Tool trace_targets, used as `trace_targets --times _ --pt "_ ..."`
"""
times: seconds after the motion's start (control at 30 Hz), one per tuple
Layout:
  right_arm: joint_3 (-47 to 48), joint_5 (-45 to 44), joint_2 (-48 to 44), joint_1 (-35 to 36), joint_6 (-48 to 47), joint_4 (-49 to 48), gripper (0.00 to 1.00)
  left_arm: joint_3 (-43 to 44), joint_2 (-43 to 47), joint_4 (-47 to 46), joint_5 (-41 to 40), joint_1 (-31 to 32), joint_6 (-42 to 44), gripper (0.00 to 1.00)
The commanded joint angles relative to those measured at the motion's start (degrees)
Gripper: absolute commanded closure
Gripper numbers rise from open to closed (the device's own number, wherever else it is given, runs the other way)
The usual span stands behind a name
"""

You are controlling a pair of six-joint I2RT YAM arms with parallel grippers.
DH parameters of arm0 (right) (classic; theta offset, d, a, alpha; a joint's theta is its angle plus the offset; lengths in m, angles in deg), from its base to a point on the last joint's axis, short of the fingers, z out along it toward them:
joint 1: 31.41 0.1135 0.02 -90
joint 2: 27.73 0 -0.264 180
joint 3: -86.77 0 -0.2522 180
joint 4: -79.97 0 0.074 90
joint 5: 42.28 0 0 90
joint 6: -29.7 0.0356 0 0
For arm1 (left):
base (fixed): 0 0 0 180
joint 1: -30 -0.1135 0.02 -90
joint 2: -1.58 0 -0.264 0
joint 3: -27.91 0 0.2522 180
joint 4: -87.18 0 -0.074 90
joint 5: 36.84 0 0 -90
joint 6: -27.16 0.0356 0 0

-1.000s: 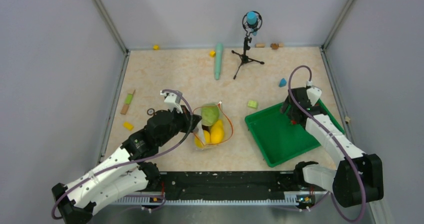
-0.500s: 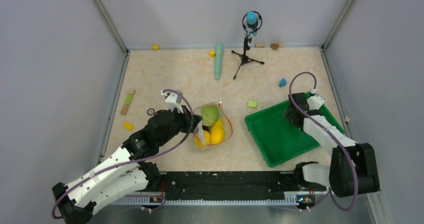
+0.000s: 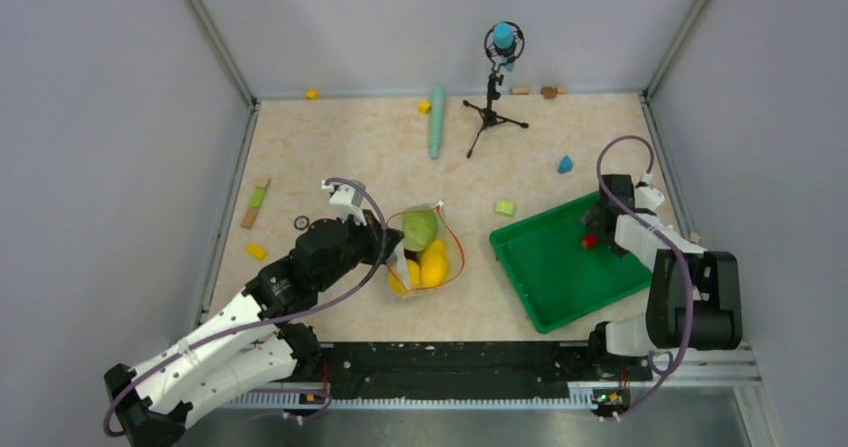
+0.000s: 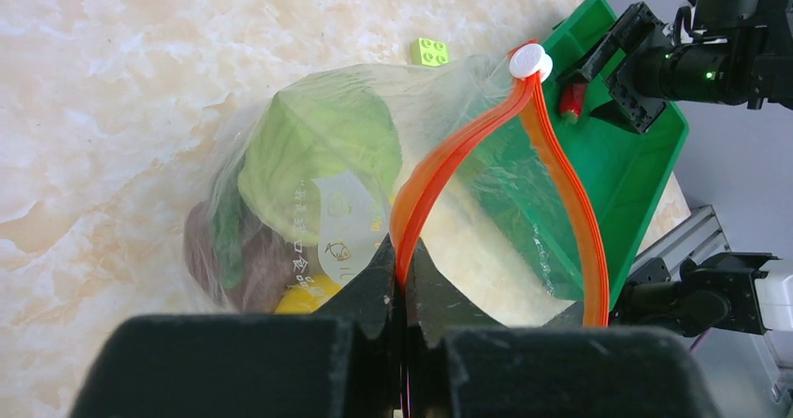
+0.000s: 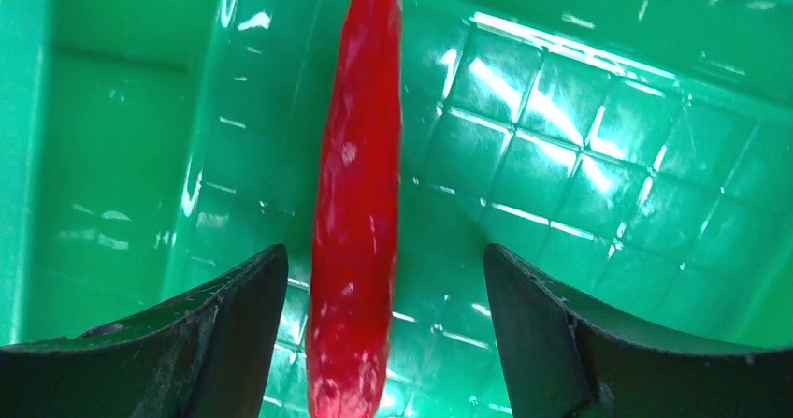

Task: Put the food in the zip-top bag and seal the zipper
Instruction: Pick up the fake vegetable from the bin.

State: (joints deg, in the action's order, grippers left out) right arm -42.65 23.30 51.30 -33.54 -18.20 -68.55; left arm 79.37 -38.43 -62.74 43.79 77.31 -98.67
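The clear zip-top bag (image 3: 425, 252) lies mid-table with its mouth held open. Inside it are a green leafy ball (image 4: 318, 151), yellow pieces (image 3: 433, 265) and a dark red round piece (image 4: 248, 264). My left gripper (image 4: 404, 273) is shut on the orange-red zipper strip (image 4: 439, 170); the white slider (image 4: 529, 61) sits at the strip's far end. The red chili (image 5: 360, 194) lies in the green tray (image 3: 540, 267), also seen from above (image 3: 590, 238). My right gripper (image 5: 383, 287) is open, its fingers on either side of the chili, just over the tray floor. No garlic bulb is in view.
A long teal stick (image 3: 437, 119) and a small black tripod (image 3: 491, 107) stand at the back. Small coloured blocks are scattered: green (image 3: 505, 208), blue (image 3: 565, 164), yellow (image 3: 257, 251). Grey walls enclose the table on three sides.
My right gripper has moved right and down into the tray's far right corner, over the red chili. My left arm and the bag have not moved.
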Motion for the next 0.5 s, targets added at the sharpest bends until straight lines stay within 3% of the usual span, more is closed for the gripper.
trace_targets --times 0.0,0.27,0.47 --pt "3.79 3.11 2.85 -2.23 -1.74 -2.65 0.26 0.57 -0.06 -1.98 -0.75 0.15 0.78 1.0" --pt "4.89 4.31 5.17 -2.37 -3.02 -4.49 0.37 0.73 -0.29 -1.9 -0.74 0.15 0.88 1.0" --pt "4.15 2.55 4.91 -2.35 -3.26 -4.29 0.63 0.76 0.2 -1.64 -1.27 0.17 0.94 1.0"
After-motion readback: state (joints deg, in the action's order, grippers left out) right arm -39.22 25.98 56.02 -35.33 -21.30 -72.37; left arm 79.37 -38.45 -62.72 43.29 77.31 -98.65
